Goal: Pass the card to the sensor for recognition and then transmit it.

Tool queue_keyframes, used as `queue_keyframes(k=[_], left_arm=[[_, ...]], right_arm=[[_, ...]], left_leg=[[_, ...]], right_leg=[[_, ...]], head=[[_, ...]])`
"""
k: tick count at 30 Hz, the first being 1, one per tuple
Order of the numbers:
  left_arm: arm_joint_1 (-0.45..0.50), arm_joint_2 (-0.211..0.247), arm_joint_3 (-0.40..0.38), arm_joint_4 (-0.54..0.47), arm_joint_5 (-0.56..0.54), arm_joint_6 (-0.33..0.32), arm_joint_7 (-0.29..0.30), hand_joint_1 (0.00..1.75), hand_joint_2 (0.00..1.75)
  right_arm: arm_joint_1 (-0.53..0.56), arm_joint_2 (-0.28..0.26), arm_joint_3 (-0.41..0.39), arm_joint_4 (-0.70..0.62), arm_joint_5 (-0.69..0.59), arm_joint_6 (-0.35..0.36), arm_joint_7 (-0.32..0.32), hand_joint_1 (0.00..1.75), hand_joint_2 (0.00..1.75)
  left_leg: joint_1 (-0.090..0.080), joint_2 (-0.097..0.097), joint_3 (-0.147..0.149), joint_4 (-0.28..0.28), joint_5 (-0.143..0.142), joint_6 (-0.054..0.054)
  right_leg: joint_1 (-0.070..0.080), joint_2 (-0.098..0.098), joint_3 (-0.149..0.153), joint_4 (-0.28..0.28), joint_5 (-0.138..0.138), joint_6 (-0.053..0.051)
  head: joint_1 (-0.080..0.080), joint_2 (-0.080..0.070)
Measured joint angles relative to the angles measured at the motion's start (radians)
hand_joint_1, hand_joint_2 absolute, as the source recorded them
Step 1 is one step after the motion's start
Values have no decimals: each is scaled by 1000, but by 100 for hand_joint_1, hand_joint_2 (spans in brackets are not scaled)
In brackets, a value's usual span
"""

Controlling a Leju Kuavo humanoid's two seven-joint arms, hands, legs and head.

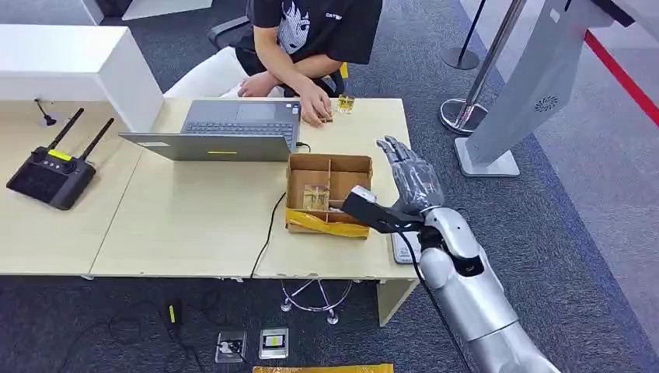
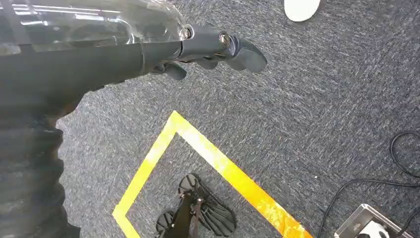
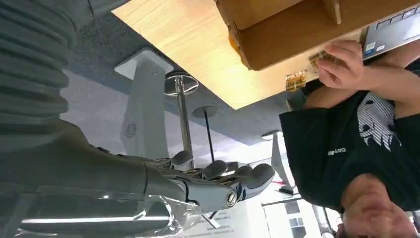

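Observation:
An open cardboard box with compartments stands near the table's right end, and a card in a clear case sits inside it. My right hand hovers open just right of the box with its fingers spread, holding nothing; the right wrist view shows the same hand empty. A small white device lies on the table under my right wrist. Across the table a person's hand rests on one card, with another card beside it. My left hand hangs over the carpet, empty.
A grey laptop stands open at the table's middle, its cable running off the front edge. A black controller with antennas lies far left. A stanchion base and a white kiosk stand right of the table. Yellow tape marks the floor.

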Motion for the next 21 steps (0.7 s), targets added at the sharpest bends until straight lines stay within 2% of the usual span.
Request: queue_keyframes(k=[9,21], left_arm=[[0,0,0,0,2,-8,0,0,175],[0,-1,0,0,7,-8,0,0,175]], right_arm=[[13,0,0,-46,-17,20,-2,0,175],[6,41,15,65,-22,-54,-64,0,175]], left_leg=[[0,0,0,0,0,0],[0,0,0,0,0,0]], right_leg=[[0,0,0,0,0,0],[0,0,0,0,0,0]], head=[[0,0],[0,0]])
